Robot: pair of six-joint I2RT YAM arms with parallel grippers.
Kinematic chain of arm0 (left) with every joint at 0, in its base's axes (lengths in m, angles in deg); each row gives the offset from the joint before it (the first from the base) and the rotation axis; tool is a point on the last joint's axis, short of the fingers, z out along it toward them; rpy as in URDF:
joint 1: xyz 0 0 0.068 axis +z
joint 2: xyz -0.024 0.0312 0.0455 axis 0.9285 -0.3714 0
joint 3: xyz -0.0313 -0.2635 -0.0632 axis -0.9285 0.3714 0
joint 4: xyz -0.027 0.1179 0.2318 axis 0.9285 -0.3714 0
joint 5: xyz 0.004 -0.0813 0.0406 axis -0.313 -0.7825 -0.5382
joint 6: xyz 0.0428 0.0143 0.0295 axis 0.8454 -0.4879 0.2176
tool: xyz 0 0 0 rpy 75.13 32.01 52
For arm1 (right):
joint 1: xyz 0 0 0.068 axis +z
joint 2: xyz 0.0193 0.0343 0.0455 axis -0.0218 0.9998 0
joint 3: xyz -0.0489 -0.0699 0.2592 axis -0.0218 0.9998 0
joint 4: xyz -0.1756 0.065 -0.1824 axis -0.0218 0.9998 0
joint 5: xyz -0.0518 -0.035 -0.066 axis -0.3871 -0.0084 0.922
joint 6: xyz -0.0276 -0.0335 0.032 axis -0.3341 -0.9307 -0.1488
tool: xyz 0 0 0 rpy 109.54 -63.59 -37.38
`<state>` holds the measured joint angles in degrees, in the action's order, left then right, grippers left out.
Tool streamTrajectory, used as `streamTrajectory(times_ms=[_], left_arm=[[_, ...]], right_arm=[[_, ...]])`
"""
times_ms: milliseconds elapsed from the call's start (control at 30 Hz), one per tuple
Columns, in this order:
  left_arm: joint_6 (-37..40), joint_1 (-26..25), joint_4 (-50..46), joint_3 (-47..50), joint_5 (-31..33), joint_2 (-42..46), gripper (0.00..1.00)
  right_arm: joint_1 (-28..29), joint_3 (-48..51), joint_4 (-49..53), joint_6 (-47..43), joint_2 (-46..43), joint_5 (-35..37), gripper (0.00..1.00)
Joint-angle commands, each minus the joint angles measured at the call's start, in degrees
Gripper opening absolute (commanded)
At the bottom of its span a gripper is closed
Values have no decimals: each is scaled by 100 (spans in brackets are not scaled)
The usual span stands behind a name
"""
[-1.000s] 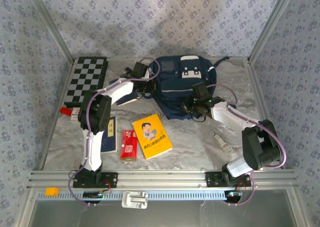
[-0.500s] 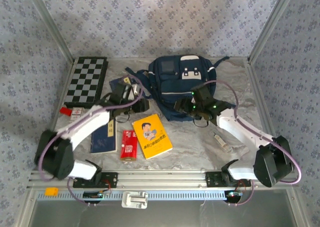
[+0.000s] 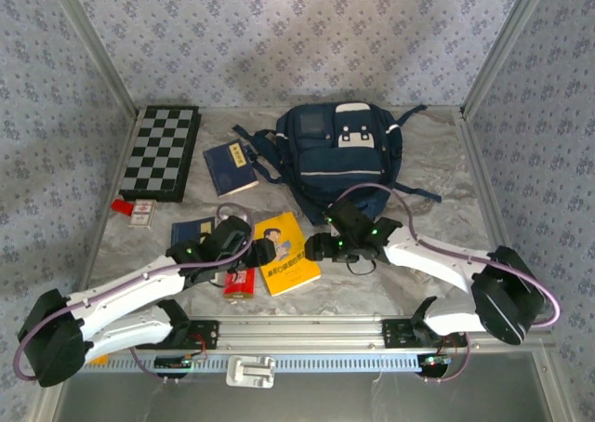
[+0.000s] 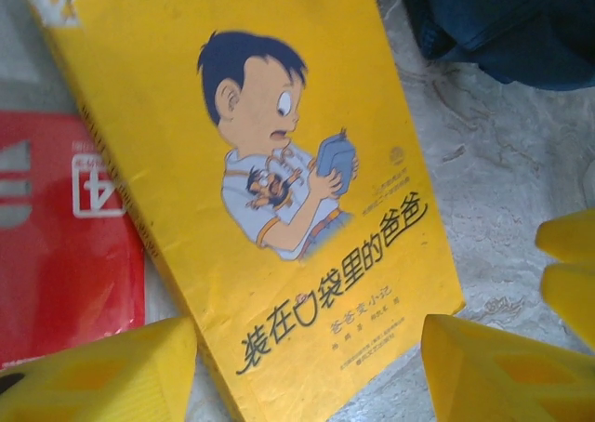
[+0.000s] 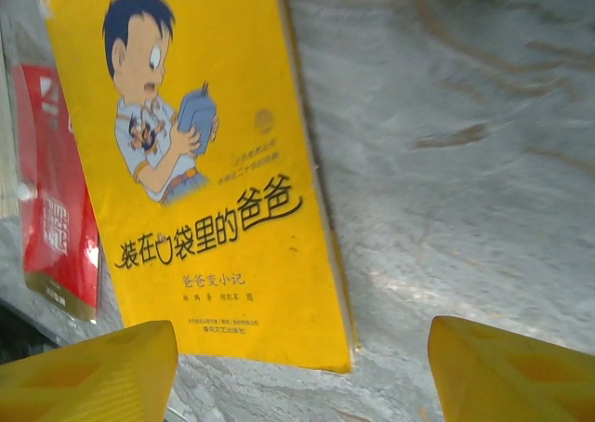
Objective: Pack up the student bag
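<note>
Over yellow book (image 3: 286, 252): left arm (image 3: 139, 283), right arm (image 3: 437, 253) stretched low, angled inward; both jaws apart, empty.

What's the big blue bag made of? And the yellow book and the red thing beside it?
The student bag looks like soft matte cloth: it sags and creases. The yellow book looks like paper with a smooth printed cover, worn at one corner. The red packet seems shiny plastic or coated card; it glints, but which is unclear.
</note>
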<state>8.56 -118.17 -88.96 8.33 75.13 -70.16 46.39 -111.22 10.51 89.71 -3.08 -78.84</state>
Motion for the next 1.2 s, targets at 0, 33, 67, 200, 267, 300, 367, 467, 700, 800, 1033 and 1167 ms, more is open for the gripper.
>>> streamTrajectory(times_ms=[0, 33, 67, 200, 267, 300, 367, 467, 700, 800, 1033, 1167], left_arm=[[-511, -59, 190, 219, 175, -92, 65], [-510, -73, 246, 245, 147, -181, 65], [-493, -82, 394, 284, 64, -271, 65], [-331, -96, 715, 184, -150, -689, 65], [-254, -97, 793, 109, -183, -910, 65], [-220, -93, 837, 92, -206, -1000, 65], [-187, -97, 697, 12, -76, -1153, 64], [-184, -83, 829, 67, 6, -1269, 62], [-36, -79, 1240, 9, -106, -1537, 56], [11, -70, 1205, -9, -20, -1557, 54], [105, -5, 1124, -17, 72, -1604, 51], [185, 23, 1172, -29, 30, -1671, 48]], right_arm=[[194, 24, -540, 53, 358, -155, 73], [231, -24, -556, 52, 490, -131, 73], [254, -57, -591, 59, 596, -113, 74], [282, -80, -819, 62, 893, -144, 75], [289, -148, -783, 20, 1056, -104, 75], [279, -173, -773, -5, 1114, -104, 75], [280, -185, -850, -29, 1200, -125, 75], [250, -176, -993, -35, 1371, -240, 76], [268, -262, -1152, -35, 1448, -497, 76], [260, -315, -1150, -44, 1419, -561, 76], [229, -409, -1072, -122, 1308, -656, 76], [177, -381, -1124, -84, 1284, -811, 76]])
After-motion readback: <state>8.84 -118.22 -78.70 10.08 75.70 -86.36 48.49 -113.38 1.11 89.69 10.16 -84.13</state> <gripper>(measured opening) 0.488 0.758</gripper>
